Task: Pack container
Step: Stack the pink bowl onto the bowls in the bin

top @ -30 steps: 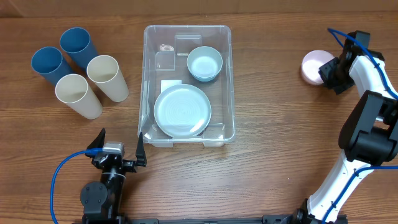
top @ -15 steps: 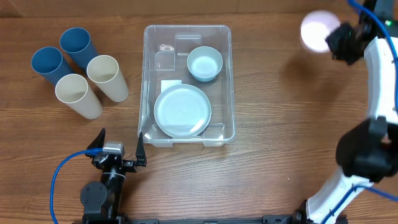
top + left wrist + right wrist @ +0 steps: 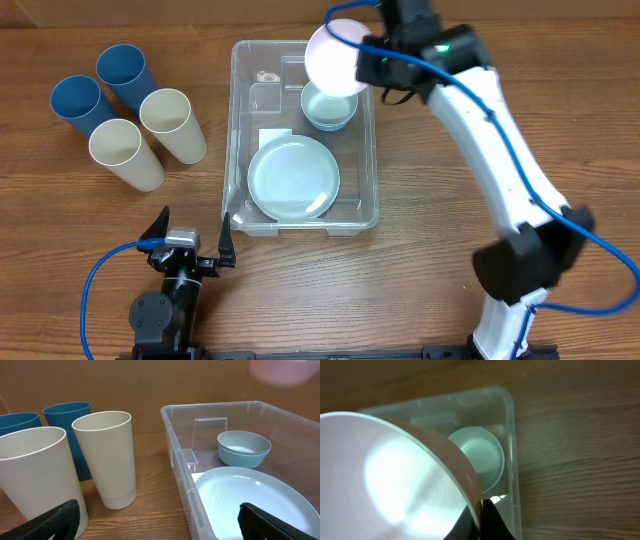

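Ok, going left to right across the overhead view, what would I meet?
First the leftmost blue cup → rightmost cream cup → container → right arm.

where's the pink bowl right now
Overhead view: the pink bowl is pinched in the right gripper, up in the air over the container's far right part, just above the light blue bowl.
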Robot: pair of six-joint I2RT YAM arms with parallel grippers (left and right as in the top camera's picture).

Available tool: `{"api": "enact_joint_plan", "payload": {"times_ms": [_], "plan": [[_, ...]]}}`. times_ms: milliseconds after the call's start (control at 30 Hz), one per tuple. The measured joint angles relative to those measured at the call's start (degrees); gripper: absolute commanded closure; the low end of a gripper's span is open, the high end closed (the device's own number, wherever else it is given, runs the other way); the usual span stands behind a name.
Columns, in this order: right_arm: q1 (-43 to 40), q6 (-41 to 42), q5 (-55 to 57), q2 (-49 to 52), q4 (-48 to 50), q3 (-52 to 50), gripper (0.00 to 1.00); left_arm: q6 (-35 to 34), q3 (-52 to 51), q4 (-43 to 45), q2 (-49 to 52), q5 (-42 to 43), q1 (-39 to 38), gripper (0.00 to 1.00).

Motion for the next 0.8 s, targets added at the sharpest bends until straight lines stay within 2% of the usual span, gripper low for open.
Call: {"api": "enact_joint_plan", "payload": {"times_ms": [233,700,733,800], "plan": [[0.5,-0.1,1.4,9.7,1.6,-0.4,0.96,0.0,0.0,0.0,0.0,0.0,0.0,0.0],[0.5,-0.1,1.6,12.3,5.8,-0.4,0.96,0.0,0.0,0.0,0.0,0.0,0.0,0.0],[0.5,-0.1,1.6,12.8,5.9,-0.4,0.92,0.0,0.0,0.0,0.0,0.0,0.0,0.0],[0.5,-0.5,1.5,14.0,6.4,-0.4,0.56,0.0,0.0,0.0,0.0,0.0,0.0,0.0]]}}
